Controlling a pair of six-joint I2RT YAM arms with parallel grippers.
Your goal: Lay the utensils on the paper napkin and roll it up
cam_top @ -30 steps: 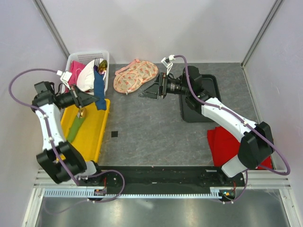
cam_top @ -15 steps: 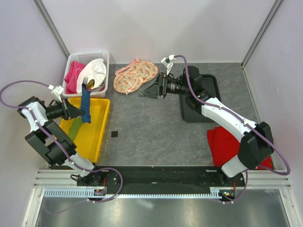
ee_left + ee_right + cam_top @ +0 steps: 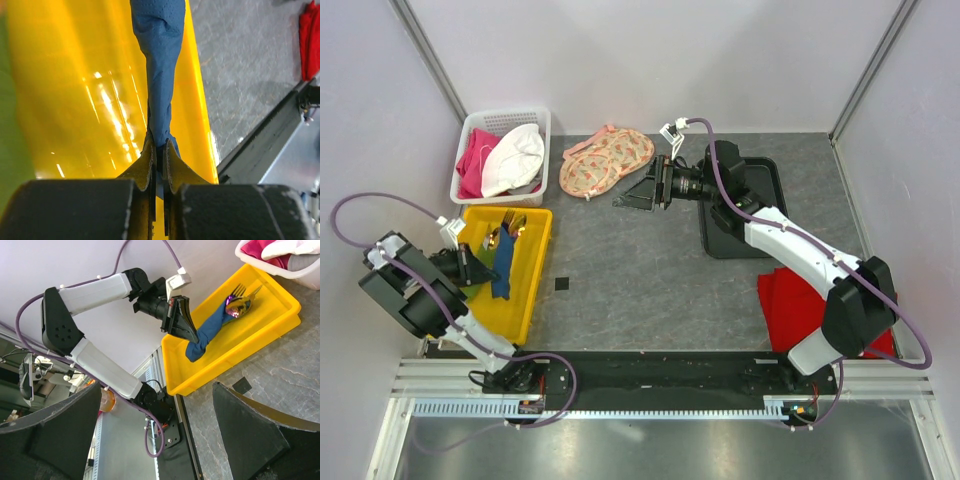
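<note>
Work surface: grey stone-patterned table [image 3: 640, 280], enclosed by pale lilac walls [image 3: 650, 60]. The paper napkin [image 3: 504, 275], rolled around the utensils [image 3: 503, 237], is over the yellow tray [image 3: 538, 285] at the left. Its long axis runs near-to-far; the gold heads protrude from the far end, toward the white basket [image 3: 467, 135]. The left gripper [image 3: 159, 150] is clamped on the paper napkin; the right gripper [image 3: 156, 390], above the table, has its jaws spread apart

Navy-blue paper napkin [image 3: 504, 272], left of frame, over bright yellow tray [image 3: 525, 300]. utensils [image 3: 234, 305] iridescent gold-purple. Upper centre, fabric [image 3: 607, 160] peach floral. Lower right, cloth [image 3: 785, 305] red.
</note>
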